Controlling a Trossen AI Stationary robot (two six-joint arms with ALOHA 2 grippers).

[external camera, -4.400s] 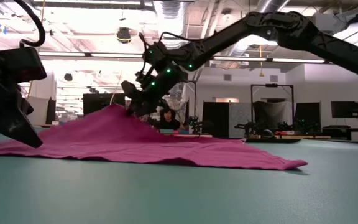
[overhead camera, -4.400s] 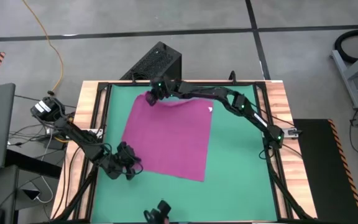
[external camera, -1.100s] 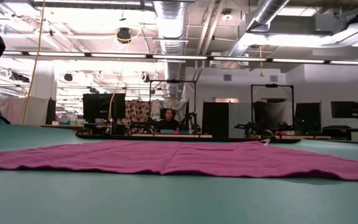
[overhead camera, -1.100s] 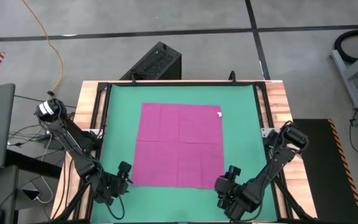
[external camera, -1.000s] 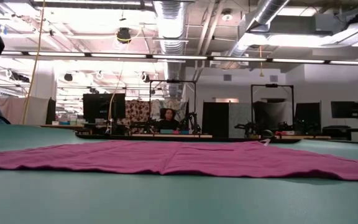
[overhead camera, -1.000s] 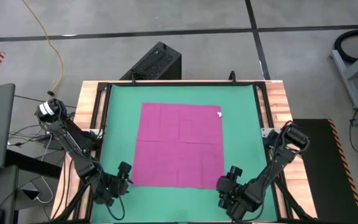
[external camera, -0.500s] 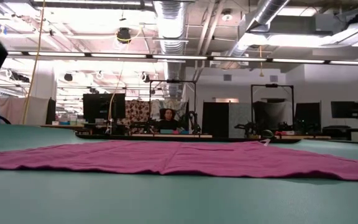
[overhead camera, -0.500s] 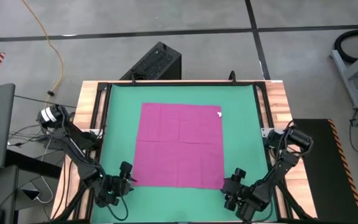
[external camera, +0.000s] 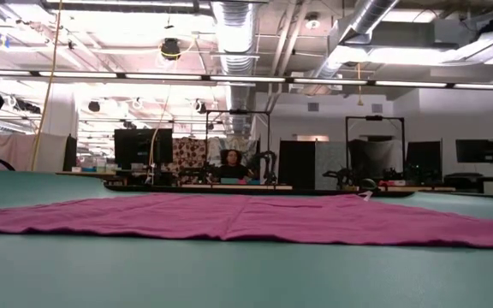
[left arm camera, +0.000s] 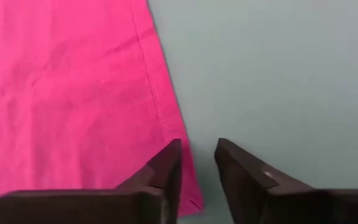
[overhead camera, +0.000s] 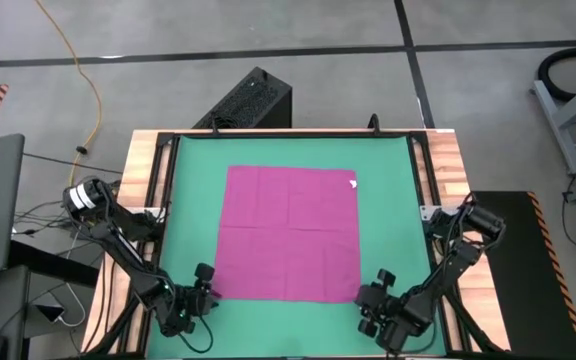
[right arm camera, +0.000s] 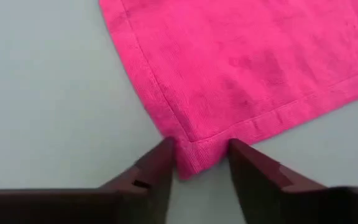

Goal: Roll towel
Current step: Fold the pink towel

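the towel [overhead camera: 290,232] is lying flat and spread out in the middle of the green desk [overhead camera: 388,200], its small white tag [overhead camera: 352,183] at the far right corner, and the step in hand looks to be the first grasp: both arms are reaching in low at the near edge, each aiming at one corner. at the left, the left gripper [overhead camera: 200,285] is sitting just beside the near left corner, its fingers [left arm camera: 166,168] narrowed with the towel's hem between them but not visibly pinched. at the right, the right gripper [overhead camera: 376,291] is bracketing the near right corner, fingers [right arm camera: 157,168] partly apart around the cloth tip. the next move probably calls for both pairs to pinch firmly and lift together, so the edge turns over evenly.
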